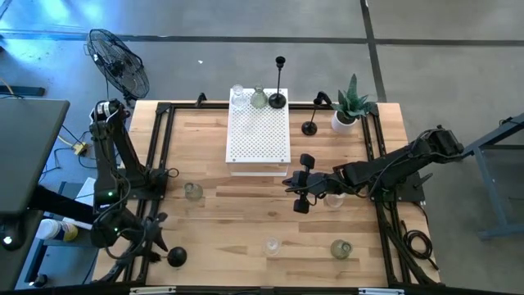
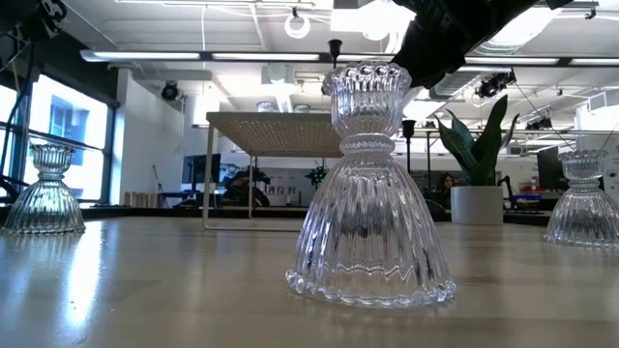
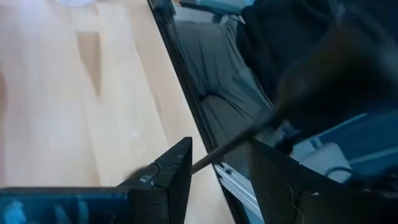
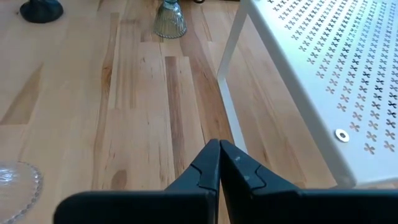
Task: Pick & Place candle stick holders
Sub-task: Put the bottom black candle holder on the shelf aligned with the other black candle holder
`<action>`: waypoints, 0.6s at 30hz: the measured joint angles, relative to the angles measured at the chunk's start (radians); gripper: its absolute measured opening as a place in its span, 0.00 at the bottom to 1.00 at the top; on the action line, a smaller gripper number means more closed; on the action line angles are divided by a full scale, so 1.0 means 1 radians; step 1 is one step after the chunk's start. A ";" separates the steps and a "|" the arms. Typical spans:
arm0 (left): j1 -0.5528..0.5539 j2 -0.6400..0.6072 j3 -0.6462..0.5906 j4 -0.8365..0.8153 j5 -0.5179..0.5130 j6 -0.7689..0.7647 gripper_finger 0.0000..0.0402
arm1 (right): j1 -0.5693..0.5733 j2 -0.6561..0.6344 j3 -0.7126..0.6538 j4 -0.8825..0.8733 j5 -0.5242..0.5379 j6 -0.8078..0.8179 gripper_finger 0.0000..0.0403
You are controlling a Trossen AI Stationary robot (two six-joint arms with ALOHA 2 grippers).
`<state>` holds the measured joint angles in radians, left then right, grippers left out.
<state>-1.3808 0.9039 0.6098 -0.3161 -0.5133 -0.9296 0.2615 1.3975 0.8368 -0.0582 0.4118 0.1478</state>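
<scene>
Between picks: right tool (image 1: 301, 182) is hovering empty, fingers pressed together, just in front of the white perforated box (image 1: 258, 135). Three candle stick holders (image 1: 259, 98) are already standing on the box's far edge; the nearest loose one, a clear glass holder (image 1: 333, 199), is sitting on the counter (image 1: 221, 213) under the right arm, upright, axis vertical, cup up. Next move needs fingers opening and descending over it. Left tool (image 3: 217, 165) is moving slowly at the counter's left edge, fingers apart

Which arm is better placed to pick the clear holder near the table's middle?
Probably the right: the right gripper, shut, hovers beside the clear holder, while the left gripper is moving slowly at the far left edge.
</scene>
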 joint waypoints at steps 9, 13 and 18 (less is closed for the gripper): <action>0.000 0.000 0.000 0.000 0.044 -0.049 0.36 | 0.000 0.000 0.000 0.000 0.000 0.000 0.00; 0.000 0.000 0.000 0.001 0.000 -0.010 0.36 | 0.000 0.000 0.000 0.000 0.000 0.000 0.00; 0.000 0.000 -0.001 0.012 -0.054 0.040 0.36 | 0.000 0.000 0.000 0.000 0.000 -0.004 0.00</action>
<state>-1.3811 0.9037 0.6090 -0.3040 -0.5678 -0.8899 0.2615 1.3975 0.8368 -0.0580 0.4118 0.1438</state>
